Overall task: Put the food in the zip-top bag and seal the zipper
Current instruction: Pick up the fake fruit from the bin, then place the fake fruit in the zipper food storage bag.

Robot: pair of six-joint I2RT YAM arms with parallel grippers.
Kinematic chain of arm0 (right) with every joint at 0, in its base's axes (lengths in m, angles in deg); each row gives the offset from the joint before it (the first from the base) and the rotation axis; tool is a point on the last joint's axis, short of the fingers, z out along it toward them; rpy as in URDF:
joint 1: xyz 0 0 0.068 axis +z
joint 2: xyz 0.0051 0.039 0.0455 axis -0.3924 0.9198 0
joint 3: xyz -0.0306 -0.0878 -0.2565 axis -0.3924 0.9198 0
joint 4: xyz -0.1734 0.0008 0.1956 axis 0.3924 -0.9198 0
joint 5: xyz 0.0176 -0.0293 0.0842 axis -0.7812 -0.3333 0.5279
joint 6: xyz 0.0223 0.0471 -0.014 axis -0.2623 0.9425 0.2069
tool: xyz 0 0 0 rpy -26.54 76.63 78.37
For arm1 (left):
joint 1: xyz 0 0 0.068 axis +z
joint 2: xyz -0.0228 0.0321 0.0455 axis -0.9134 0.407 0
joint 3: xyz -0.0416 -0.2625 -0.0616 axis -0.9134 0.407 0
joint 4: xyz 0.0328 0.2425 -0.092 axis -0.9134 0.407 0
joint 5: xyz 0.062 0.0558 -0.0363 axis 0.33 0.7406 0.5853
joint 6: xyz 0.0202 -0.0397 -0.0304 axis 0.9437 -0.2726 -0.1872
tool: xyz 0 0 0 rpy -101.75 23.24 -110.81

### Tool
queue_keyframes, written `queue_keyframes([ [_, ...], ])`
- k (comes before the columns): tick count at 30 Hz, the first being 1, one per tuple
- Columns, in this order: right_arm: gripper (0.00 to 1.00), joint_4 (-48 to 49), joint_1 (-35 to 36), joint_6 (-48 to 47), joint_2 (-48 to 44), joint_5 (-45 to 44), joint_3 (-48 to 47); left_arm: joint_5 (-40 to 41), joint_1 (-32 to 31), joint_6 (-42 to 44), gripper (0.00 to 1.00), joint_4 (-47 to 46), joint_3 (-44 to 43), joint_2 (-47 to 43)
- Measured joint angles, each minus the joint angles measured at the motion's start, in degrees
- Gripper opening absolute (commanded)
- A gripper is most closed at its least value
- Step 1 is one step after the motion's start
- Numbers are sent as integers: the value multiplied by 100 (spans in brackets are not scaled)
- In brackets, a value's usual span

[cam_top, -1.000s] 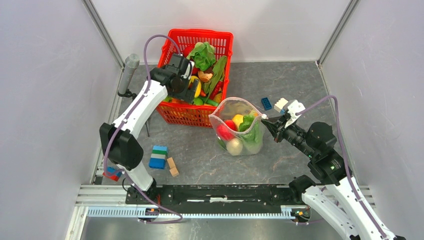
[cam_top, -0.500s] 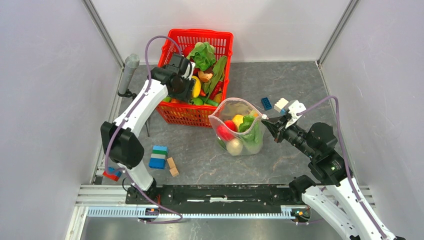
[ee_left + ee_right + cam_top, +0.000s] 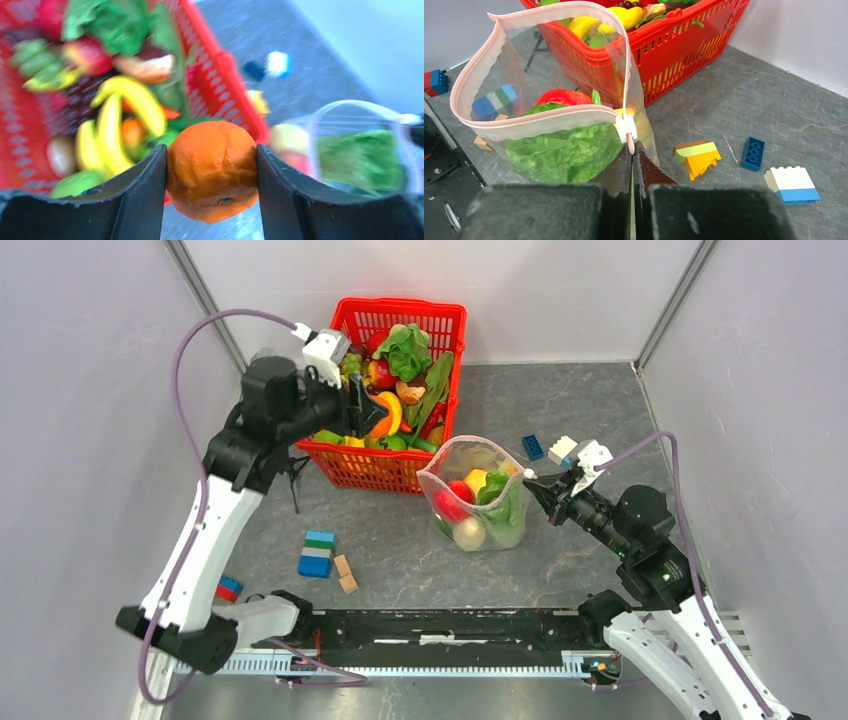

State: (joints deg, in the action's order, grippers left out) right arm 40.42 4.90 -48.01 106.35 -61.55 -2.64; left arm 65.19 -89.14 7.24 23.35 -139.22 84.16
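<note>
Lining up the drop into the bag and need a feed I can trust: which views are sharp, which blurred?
Left wrist: the round orange toy fruit is fairly sharp between the black fingers, but the red plastic mesh basket and clear zip-top bag behind are blurred. Right wrist: crisp on the pale pink zipper strip. Top external: evenly lit, sharp, no glare.

A: What encloses the space?
B: Plain pale grey walls [image 3: 90, 360] on three sides, joined at the back by two slanting metal corner posts [image 3: 205, 302].
A: And underneath?
B: A dark grey, stone-patterned desk [image 3: 590, 400], evenly lit, with a ribbed aluminium rail [image 3: 440, 665] along its near edge.
</note>
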Motion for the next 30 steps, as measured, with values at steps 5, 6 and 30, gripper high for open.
queue_keyframes([
  [5,0,0,0,22,0,-4,0,-1604,-179,-881,27,-1801,1021,-796],
  [6,0,0,0,37,0,-2,0,-1827,-291,-979,27,-2050,1064,-802],
  [30,0,-83,0,103,-87,-50,0,-1508,-2339,481,99,-2590,1235,402],
])
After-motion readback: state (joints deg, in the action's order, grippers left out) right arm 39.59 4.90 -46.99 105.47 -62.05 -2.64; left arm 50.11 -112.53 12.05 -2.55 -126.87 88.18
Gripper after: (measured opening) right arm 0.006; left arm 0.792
